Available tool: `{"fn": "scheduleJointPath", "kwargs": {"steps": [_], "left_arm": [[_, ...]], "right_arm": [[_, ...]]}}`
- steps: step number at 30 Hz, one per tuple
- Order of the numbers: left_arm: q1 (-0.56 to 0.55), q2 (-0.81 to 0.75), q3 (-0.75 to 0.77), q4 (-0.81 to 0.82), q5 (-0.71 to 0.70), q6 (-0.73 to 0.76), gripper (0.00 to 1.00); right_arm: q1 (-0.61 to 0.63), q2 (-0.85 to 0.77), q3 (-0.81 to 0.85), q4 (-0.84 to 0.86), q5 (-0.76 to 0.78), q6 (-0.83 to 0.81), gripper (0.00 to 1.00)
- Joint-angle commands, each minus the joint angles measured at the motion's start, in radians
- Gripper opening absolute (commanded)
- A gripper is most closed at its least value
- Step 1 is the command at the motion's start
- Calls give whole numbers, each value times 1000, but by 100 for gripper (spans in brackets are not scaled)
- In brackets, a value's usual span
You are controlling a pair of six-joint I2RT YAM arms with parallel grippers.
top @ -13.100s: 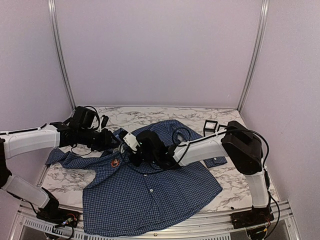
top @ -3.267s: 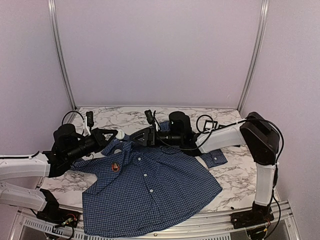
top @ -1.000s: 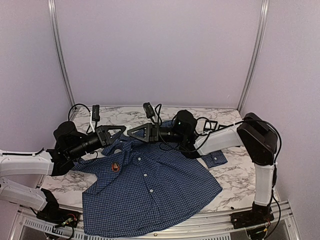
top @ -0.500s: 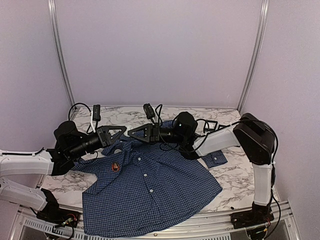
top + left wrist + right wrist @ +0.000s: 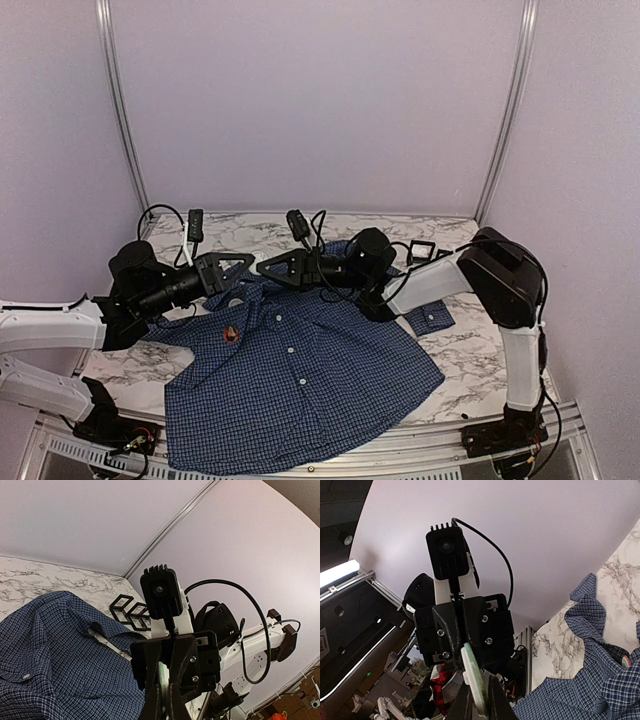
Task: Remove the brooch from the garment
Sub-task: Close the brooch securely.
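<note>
The garment [image 5: 300,380], a dark blue checked shirt, lies spread on the marble table [image 5: 470,350]. A small orange-red round piece, the brooch [image 5: 231,335] by its look, sits on its chest. Above the collar my left gripper [image 5: 246,264] and right gripper [image 5: 264,267] meet tip to tip. In the left wrist view the left gripper [image 5: 166,670] is shut on a thin pale green and white disc [image 5: 162,676], with the shirt [image 5: 50,645] below. The right gripper [image 5: 479,690] has its fingers closed against the same disc [image 5: 472,675].
Small black open frames [image 5: 420,250] stand at the back right, also in the left wrist view as black frames [image 5: 131,614]. Lilac walls with metal posts [image 5: 505,120] close in the table on three sides. Cables loop off both wrists.
Over the last second both grippers have stayed nearly still above the collar, and the right fingers have narrowed onto the disc. The shirt and the orange-red piece have not moved.
</note>
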State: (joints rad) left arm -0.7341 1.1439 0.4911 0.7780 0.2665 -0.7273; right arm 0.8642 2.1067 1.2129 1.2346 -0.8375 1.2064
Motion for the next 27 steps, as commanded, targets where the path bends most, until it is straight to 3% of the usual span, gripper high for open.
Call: {"fn": "scheduleJointPath", "kwargs": {"steps": [1, 18, 27], "left_arm": [[-29, -19, 33, -9, 40, 35, 0], [-58, -56, 28, -40, -22, 88, 0], [-68, -70, 13, -39, -99, 75, 0]], "right_arm": [[1, 24, 31, 14, 8, 34, 9], [1, 35, 10, 64, 46, 124, 7], [1, 5, -7, 17, 78, 74, 8]]}}
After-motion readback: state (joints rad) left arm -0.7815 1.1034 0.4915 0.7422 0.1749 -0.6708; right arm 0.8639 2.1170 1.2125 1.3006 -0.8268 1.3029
